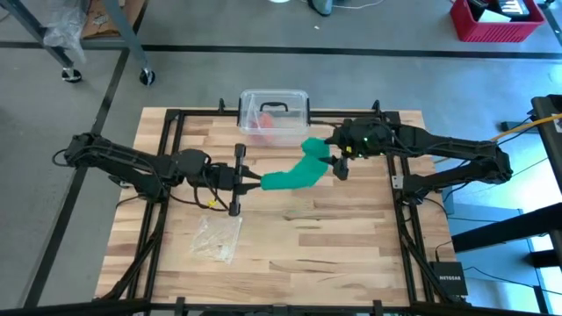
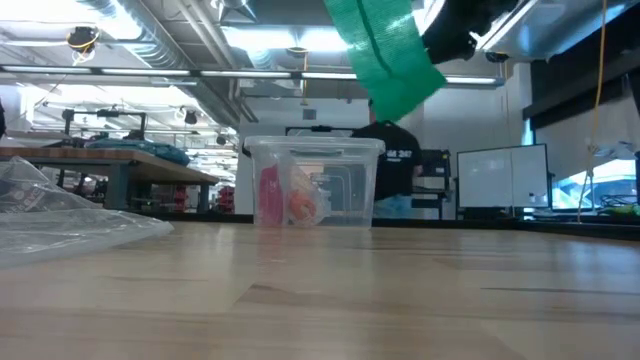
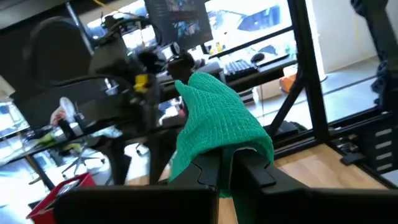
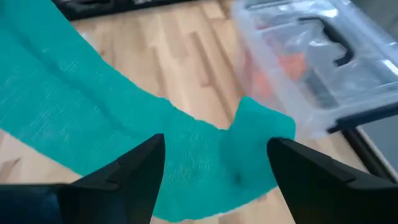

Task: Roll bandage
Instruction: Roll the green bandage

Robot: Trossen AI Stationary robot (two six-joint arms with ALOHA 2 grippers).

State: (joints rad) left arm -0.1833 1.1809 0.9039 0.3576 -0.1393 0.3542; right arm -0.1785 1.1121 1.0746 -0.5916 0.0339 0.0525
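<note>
Crinkled clear plastic wrapper (image 1: pixel 217 237) lies nearest on the wooden table (image 1: pixel 334 237).
Left gripper (image 1: pixel 255 182) clamps the long green cloth bandage (image 1: pixel 294 175); right gripper (image 1: pixel 338 163) gapes wide above it.

Both arms reach in toward mid-table, pretty much facing each other. Left gripper (image 1: pixel 256 182) is clamped tight, right gripper (image 1: pixel 335 162) has its fingers (image 4: pixel 127 171) spread wide apart.

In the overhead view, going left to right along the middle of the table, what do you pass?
Left gripper, shut on one end of the bandage → the green bandage running up to the right → right gripper, open at the bandage's other end.
</note>
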